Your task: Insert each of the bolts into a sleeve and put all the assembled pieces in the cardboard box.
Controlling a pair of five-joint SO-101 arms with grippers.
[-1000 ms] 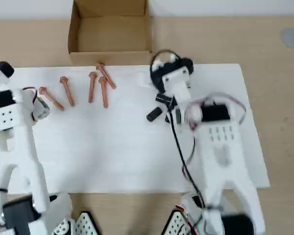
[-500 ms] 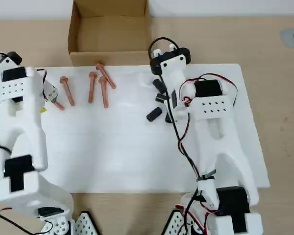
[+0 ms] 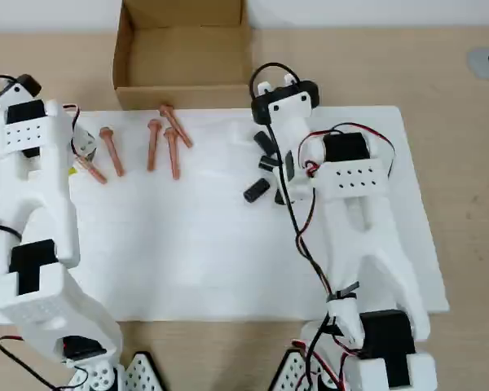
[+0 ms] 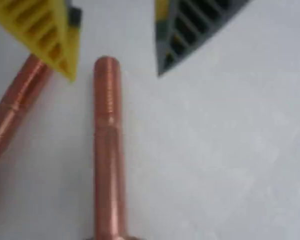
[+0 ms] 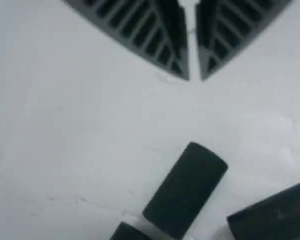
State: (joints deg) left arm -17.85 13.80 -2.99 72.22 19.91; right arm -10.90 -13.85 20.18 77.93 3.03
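Bolt (image 4: 108, 150) lies tip-first between the left gripper's (image 4: 115, 72) spread fingers.

L arm (image 3: 37, 204) stretched up the left side, wrist tipped down. L gripper (image 4: 115, 75) low, fingers spread wide. R arm (image 3: 363, 236) reaching fwd at centre-right. R gripper (image 5: 192, 75) pointing down, fingers pinched to a slit.

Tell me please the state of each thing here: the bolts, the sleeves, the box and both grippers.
Bolts: lying loose on the sheet, none in a sleeve.
Sleeves: lying on the sheet, no bolt in them.
Box: open on top, nothing inside.
Left gripper: open, a bolt's tip between its fingers, not gripped.
Right gripper: shut, holding nothing.
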